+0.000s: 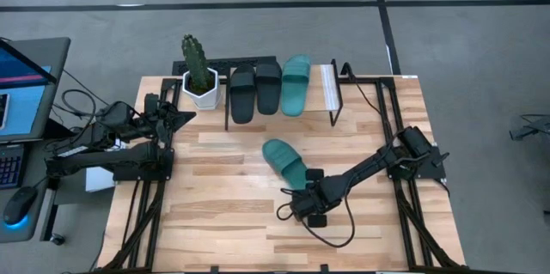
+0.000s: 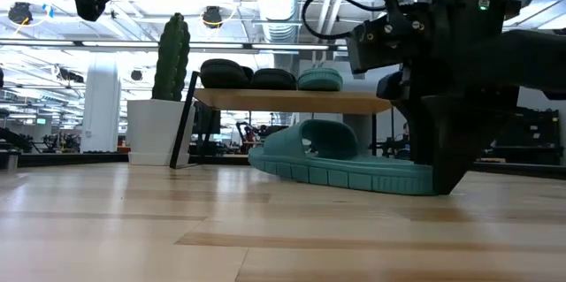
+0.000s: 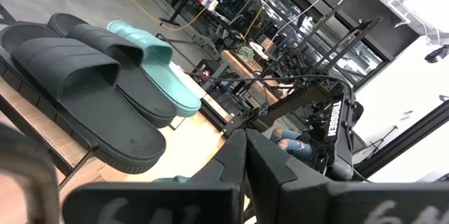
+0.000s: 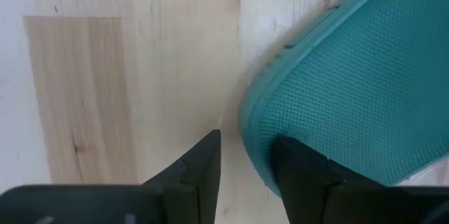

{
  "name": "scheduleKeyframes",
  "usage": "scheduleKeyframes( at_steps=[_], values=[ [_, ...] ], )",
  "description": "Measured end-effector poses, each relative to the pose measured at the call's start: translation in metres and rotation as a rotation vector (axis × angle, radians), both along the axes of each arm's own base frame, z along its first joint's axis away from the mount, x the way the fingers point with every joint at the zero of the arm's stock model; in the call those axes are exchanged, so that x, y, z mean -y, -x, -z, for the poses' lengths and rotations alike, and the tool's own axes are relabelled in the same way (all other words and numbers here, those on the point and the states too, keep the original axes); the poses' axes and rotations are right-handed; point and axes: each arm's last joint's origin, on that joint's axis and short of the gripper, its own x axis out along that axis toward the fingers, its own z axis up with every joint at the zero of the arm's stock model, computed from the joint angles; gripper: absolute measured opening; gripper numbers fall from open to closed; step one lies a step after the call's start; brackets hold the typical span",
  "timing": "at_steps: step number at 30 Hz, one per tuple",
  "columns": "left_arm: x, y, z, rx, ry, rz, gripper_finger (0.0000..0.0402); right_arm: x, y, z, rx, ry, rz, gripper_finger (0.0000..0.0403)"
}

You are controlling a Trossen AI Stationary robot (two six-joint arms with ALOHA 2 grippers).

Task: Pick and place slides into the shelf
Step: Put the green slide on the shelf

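Observation:
Two black slides (image 1: pixel 242 94) (image 1: pixel 268 87) and one teal slide (image 1: pixel 296 85) lie side by side on the shelf (image 2: pixel 292 101) at the table's far side. A second teal slide (image 1: pixel 284 161) lies sole down on the table, mid-right. My right gripper (image 1: pixel 298 191) is down at this slide's near end, open by a narrow gap. One finger (image 4: pixel 298 164) stands over the rim there and the other (image 4: pixel 203 161) outside it over bare wood. My left gripper (image 1: pixel 185 118) is shut and empty, raised at the table's left. My right gripper points down at the near end rim (image 4: pixel 254 136) of the teal slide on the table, one finger on each side of it. I cannot tell whether either finger touches the rim. The slide rests flat on the table (image 2: pixel 336 171).
A cactus in a white pot (image 1: pixel 199 76) stands just left of the shelf. The shelf has a white end (image 1: pixel 327 89) right of the teal slide. A laptop (image 1: pixel 26 85) sits off the table's left. Bare planks (image 1: pixel 223 205) lie near the front edge.

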Motion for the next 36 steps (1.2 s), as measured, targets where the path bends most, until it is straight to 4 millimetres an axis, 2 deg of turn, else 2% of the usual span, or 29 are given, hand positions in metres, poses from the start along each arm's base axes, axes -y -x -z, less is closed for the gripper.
scheduleKeyframes(
  at_steps=[11,17,20,24,28,34,36],
  values=[
    [0.000,0.000,0.000,0.000,0.000,0.000,0.0000,0.008,-0.005,0.003,0.018,-0.007,0.020,0.0118],
    [0.000,0.000,0.000,0.000,0.000,0.003,0.0000,0.009,-0.006,0.003,0.027,-0.039,0.122,0.0113],
    [0.000,0.000,0.000,0.000,0.000,0.003,0.0000,0.009,-0.006,0.003,0.034,-0.047,0.205,0.0084],
    [0.000,0.000,0.000,0.000,0.000,0.003,0.0000,0.009,-0.006,0.003,0.040,-0.052,0.271,0.0019],
    [0.000,0.000,0.000,0.000,0.000,0.003,0.0000,0.009,-0.006,0.003,0.059,-0.044,0.344,0.0014],
    [0.000,0.000,0.000,0.000,0.000,0.003,0.0000,-0.009,-0.003,0.006,0.078,0.072,0.392,0.0010],
    [0.000,0.000,0.000,0.000,0.000,0.004,0.0000,-0.019,0.002,-0.002,0.132,0.099,0.396,0.0009]
  ],
)
